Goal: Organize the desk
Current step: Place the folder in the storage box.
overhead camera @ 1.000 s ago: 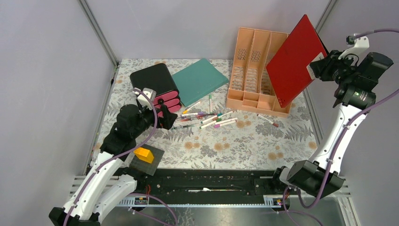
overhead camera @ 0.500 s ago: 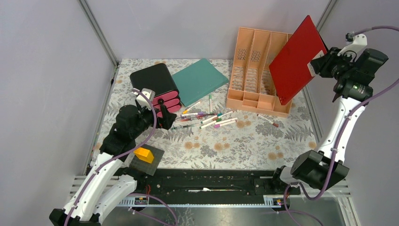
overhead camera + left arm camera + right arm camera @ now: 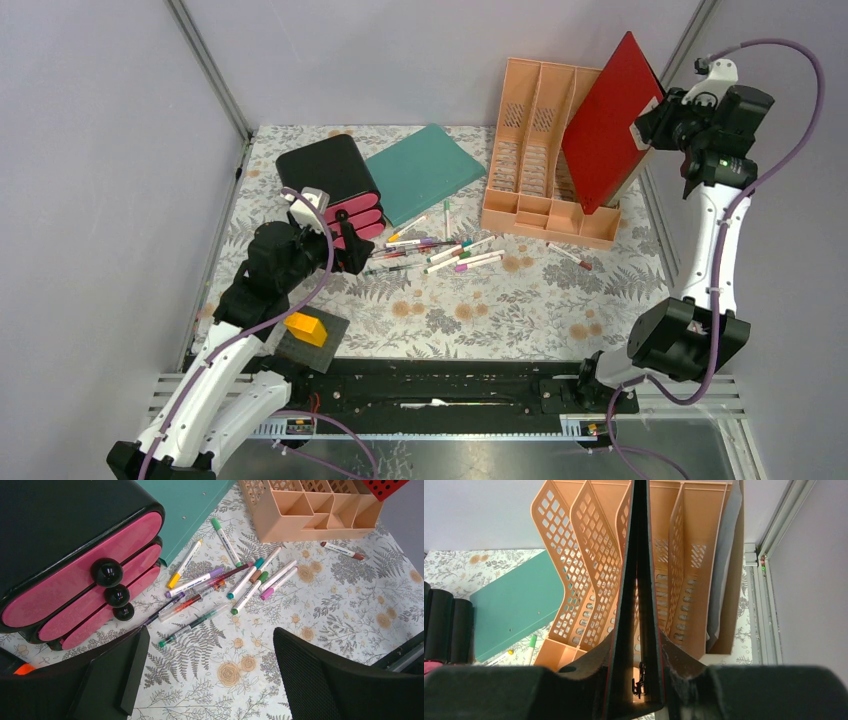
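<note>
Pinches red folder [image 3: 605, 125] by its edge in right gripper [image 3: 652, 128], tilted over peach file rack [image 3: 530, 150] at far right of the desk [image 3: 520, 300]. Holds left gripper [image 3: 348, 250] spread wide, empty, raised beside black drawer box [image 3: 330, 180] and scattered markers [image 3: 440, 255].

Red binder [image 3: 605, 125] up on edge, tilted over the peach file rack [image 3: 530, 150], its lower corner seemingly dipping into the rightmost slot. Teal folder [image 3: 425, 172] lies flat, just beside the black drawer box [image 3: 325, 170] with 3 pink fronts. Markers [image 3: 445, 255] scattered in front. 1 yellow block [image 3: 306, 328] sits on a dark pad [image 3: 328, 346].
</note>
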Robot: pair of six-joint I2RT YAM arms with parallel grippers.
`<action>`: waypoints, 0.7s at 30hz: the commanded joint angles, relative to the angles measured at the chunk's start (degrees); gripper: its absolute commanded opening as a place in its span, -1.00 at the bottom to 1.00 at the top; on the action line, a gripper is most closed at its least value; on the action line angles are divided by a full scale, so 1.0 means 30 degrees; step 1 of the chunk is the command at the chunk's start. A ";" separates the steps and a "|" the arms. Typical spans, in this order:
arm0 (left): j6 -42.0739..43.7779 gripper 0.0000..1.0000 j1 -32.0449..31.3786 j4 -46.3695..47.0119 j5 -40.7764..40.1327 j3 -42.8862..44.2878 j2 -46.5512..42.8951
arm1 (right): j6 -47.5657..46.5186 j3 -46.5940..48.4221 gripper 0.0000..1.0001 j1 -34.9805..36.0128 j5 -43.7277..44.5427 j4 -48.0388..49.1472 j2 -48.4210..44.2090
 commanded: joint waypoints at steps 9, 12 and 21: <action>0.0134 0.97 0.0221 0.0746 -0.0180 0.0051 0.0259 | -0.0530 0.1482 -1.00 0.2081 0.2372 0.3704 0.0863; 0.0127 0.97 0.0251 0.0749 -0.0133 0.0040 0.0316 | -0.0594 0.1045 -1.00 0.2196 0.2373 0.4304 0.0979; 0.0134 0.97 0.0336 0.0775 -0.0001 0.0030 0.0418 | -0.0568 -0.0626 -1.00 0.2410 0.2144 0.6105 0.0939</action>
